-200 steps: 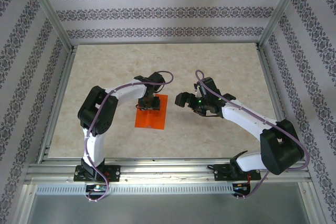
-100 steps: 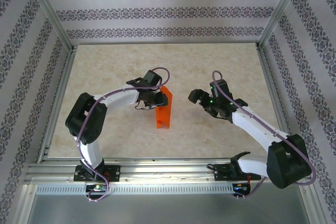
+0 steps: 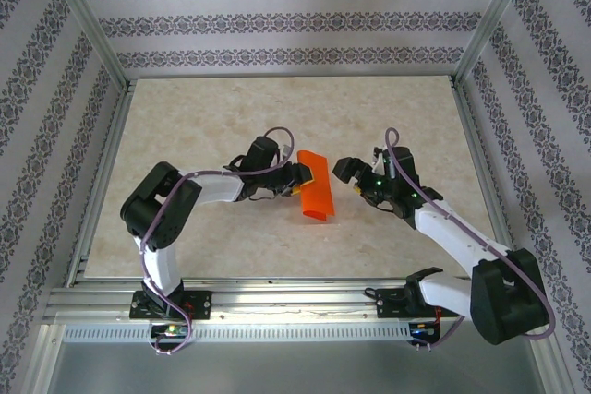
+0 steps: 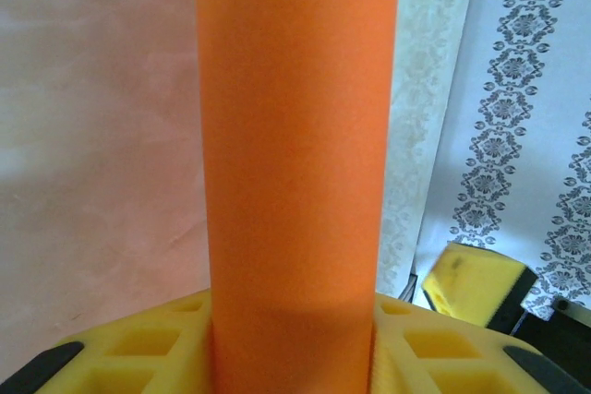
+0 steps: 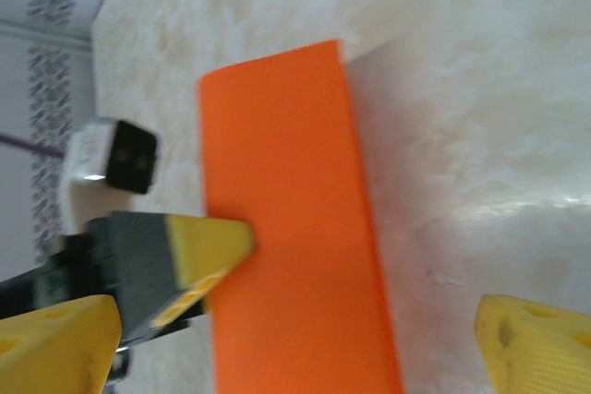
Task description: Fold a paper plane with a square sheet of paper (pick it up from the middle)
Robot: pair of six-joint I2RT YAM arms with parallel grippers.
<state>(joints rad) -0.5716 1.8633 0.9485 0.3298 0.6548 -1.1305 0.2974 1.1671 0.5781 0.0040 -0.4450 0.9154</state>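
The paper (image 3: pixel 316 196) has moved right, clamped in left tool (image 3: pixel 299 175).

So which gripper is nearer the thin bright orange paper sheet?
Left. The left gripper pinches the orange paper sheet at its left edge; the right gripper hangs open just off its right side.

The square sheet of paper (image 3: pixel 314 189) is plain bright orange. The bench (image 3: pixel 203 117) is cream with faint marbling. The walls (image 3: pixel 277 25) are white with grey floral bands. The right tool (image 3: pixel 354 179) is black with yellow pads (image 5: pixel 540 343).
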